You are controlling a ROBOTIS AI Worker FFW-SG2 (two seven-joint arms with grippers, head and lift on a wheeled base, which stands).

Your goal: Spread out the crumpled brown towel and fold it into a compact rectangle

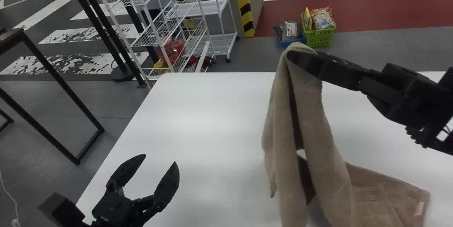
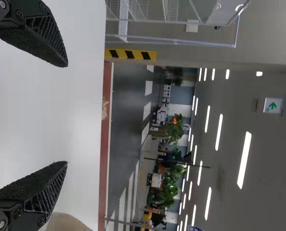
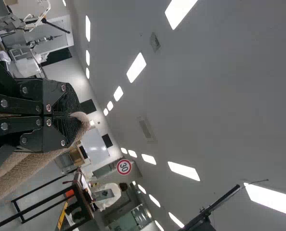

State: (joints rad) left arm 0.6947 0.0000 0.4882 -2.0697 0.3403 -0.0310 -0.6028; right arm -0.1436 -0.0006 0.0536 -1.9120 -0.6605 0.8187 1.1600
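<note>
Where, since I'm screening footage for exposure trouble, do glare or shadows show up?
Head view: soft glare on the white table, faint shading beside the hanging towel; left wrist view: ceiling lights burn as white streaks; right wrist view: overhead lamps glare white.

The brown towel (image 1: 318,113) runs off the head view's bottom edge, its pinched end partly hidden between the jaws of the right gripper (image 1: 293,57). The white tabletop's (image 1: 208,113) near side is cut off too; print on packets in the green basket (image 1: 319,38) is too small to read.
</note>
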